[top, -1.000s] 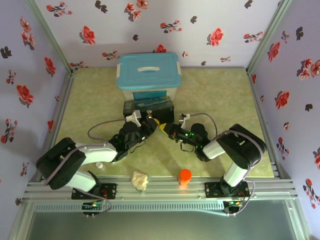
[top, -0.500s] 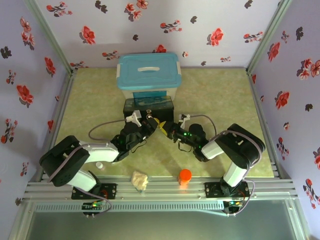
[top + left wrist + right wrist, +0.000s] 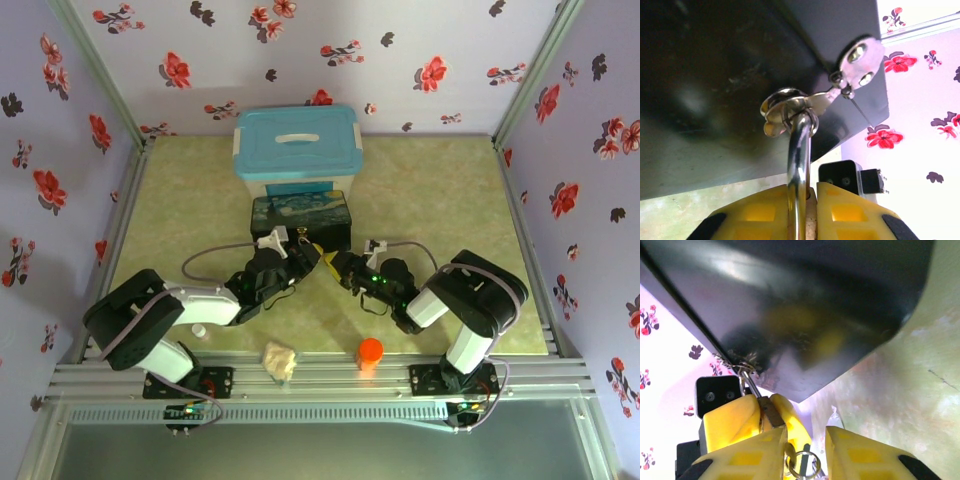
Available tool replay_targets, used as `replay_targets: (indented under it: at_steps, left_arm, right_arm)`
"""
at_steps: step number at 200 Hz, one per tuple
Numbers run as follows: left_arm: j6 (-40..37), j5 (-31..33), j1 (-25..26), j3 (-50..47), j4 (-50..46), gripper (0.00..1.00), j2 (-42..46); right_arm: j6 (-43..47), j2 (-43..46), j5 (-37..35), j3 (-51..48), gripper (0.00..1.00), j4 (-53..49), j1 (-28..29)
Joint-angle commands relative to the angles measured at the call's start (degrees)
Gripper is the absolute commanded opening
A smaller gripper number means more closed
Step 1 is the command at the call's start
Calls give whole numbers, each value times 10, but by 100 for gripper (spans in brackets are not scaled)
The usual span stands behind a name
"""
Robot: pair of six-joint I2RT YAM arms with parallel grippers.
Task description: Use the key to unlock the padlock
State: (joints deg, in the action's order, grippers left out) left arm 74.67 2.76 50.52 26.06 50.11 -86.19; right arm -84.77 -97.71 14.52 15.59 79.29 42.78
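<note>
The padlock [image 3: 812,215] is pinched between my left gripper's [image 3: 812,189] yellow fingers [image 3: 762,210]. Its grey shackle [image 3: 799,150] runs up through the clasp [image 3: 790,106] of the dark painted box [image 3: 715,75]. In the right wrist view the brass body [image 3: 771,412] shows between those left fingers [image 3: 732,420]. The key [image 3: 790,456] hangs below it with its ring [image 3: 803,466], beside my right gripper's left finger. My right gripper [image 3: 807,437] stands open, its jaws apart with nothing clamped between them. From above, both grippers [image 3: 305,256] [image 3: 335,263] meet at the box's [image 3: 300,215] front.
A clear container with a blue lid [image 3: 296,150] stands just behind the box. Near the front rail are an orange piece [image 3: 370,352], a crumpled white lump [image 3: 280,360] and a small white cap [image 3: 199,329]. Flowered walls close in three sides.
My right jaws have come apart, leaving the key by the padlock. The box's painted lid now shows more from above. Both wrists have shifted slightly toward the near edge.
</note>
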Motion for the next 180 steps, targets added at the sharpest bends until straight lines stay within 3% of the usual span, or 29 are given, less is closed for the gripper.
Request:
replay_targets:
  at_steps: [1,132,153,167,180]
  left_arm:
    - [-14,-7,3,8,40,0,7]
    - [-10,-1,4,-1,46,0,-4]
    - [-6,-1,6,-3,46,0,-3]
    - [-6,-1,7,-5,46,0,-1]
    - [-5,2,6,-8,43,0,1]
  right_arm:
    - [12,9,-20,-8,32,-8,7]
    - [5,-10,-42,10,3,1,41]
    - [11,-14,-42,16,5,0,40]
    - [18,-15,-38,14,18,-9,37]
    - [36,-6,-40,5,24,-28,35]
